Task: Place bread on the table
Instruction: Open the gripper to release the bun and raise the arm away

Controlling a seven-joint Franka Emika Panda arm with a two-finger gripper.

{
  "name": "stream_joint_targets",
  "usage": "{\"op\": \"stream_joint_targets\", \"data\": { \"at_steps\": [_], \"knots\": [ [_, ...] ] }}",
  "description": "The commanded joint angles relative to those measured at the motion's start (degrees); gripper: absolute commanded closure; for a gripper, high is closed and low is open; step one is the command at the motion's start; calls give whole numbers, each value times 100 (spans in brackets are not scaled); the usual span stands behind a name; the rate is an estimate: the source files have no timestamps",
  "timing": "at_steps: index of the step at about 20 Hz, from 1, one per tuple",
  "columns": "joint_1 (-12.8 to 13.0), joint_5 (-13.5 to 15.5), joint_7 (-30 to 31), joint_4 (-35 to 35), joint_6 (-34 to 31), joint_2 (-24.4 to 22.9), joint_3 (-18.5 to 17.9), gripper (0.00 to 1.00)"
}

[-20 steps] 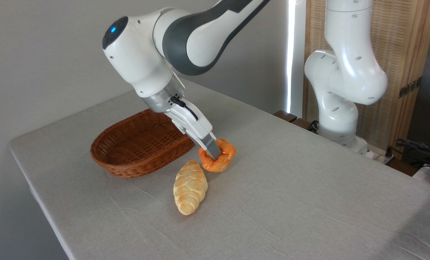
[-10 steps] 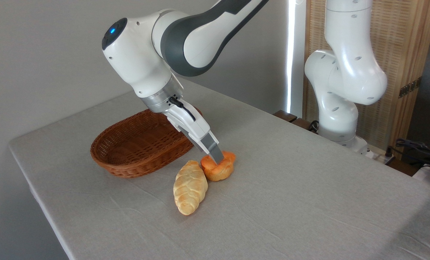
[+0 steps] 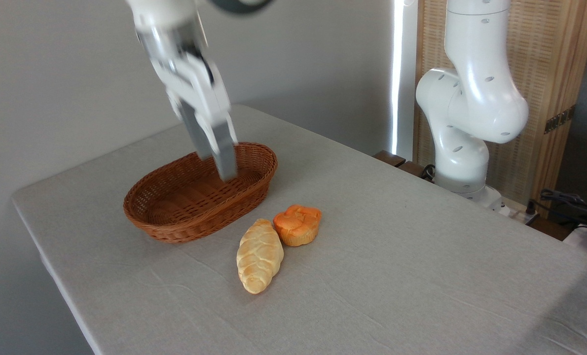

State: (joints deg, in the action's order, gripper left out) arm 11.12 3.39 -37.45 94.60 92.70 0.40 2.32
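camera view caught my gripper (image 3: 217,165) blurred with motion, hanging in the air over the wicker basket (image 3: 175,217), fingers pointing down toward its far rim. it carried nothing; the blur kept me from telling whether the fingers were spread or pressed together. the bread (image 3: 297,225) sat upright on the table (image 3: 421,276), below and to the right of my gripper, well apart from it, with the braided loaf (image 3: 259,255) just beside it on its left, perhaps touching. by my judgement the task's step was done, the bread resting free on the cloth. the risk i saw was mine: a low swing could clip the basket's rim and shove it into the loaf, which would then nudge the bread. the bun looked light and could roll easily.
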Motion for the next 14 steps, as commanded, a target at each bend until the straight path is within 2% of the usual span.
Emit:
{"op": "stream_joint_targets", "data": {
  "at_steps": [1,5,9,14],
  "knots": [
    [5,92,238,-513,-103,109,-82,0],
    [-66,101,194,-486,-138,136,-118,0],
    [-66,154,150,-495,-77,136,-364,0],
    [-57,162,-298,-504,-120,48,-636,0]
  ]
}}
